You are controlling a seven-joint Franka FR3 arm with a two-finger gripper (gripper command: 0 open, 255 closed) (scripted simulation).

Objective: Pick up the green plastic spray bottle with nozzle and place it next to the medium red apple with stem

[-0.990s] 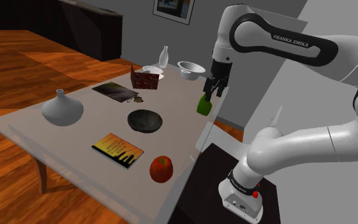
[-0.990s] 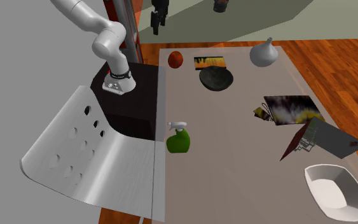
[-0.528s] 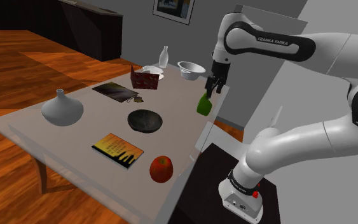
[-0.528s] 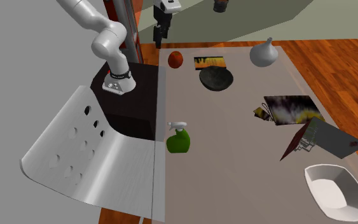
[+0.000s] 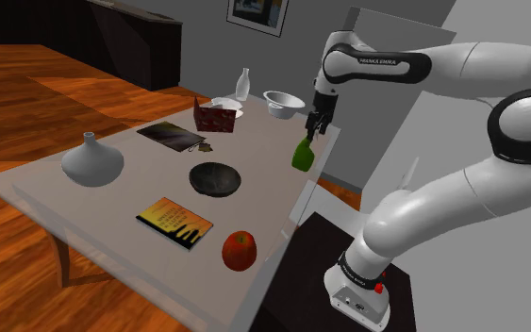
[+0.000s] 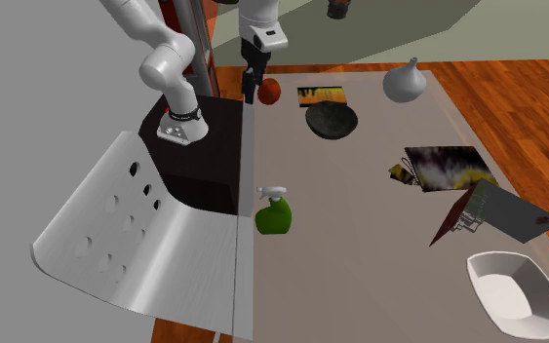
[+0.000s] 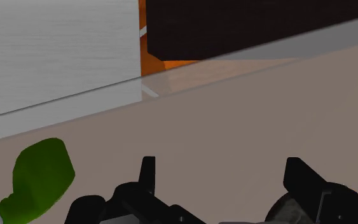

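Observation:
The green spray bottle (image 5: 302, 155) with a pale nozzle stands near the table edge on the stand's side, also seen from above in the second exterior view (image 6: 274, 214). My black gripper (image 5: 314, 125) hangs well above the table, off to the apple's side of the bottle, open, with nothing between its fingers. In the wrist view the bottle (image 7: 41, 175) lies off to one side of the gripper (image 7: 222, 181), outside the finger (image 7: 147, 172). The red apple (image 5: 239, 251) with a stem sits at the table's near corner, far from the bottle. In the second exterior view the gripper (image 6: 250, 88) shows beside the apple (image 6: 269, 91).
On the table (image 5: 122, 203) are a white vase (image 5: 91, 162), a dark bowl (image 5: 215, 178), a book (image 5: 174, 223), a magazine (image 5: 171, 136), a red box (image 5: 215, 118), a white bottle (image 5: 243, 85) and a white bowl (image 5: 283, 102). A grey chair (image 6: 136, 234) stands by the table edge.
The arm has swung and the gripper has come down closer to the spray bottle. The bottle and the apple have not moved.

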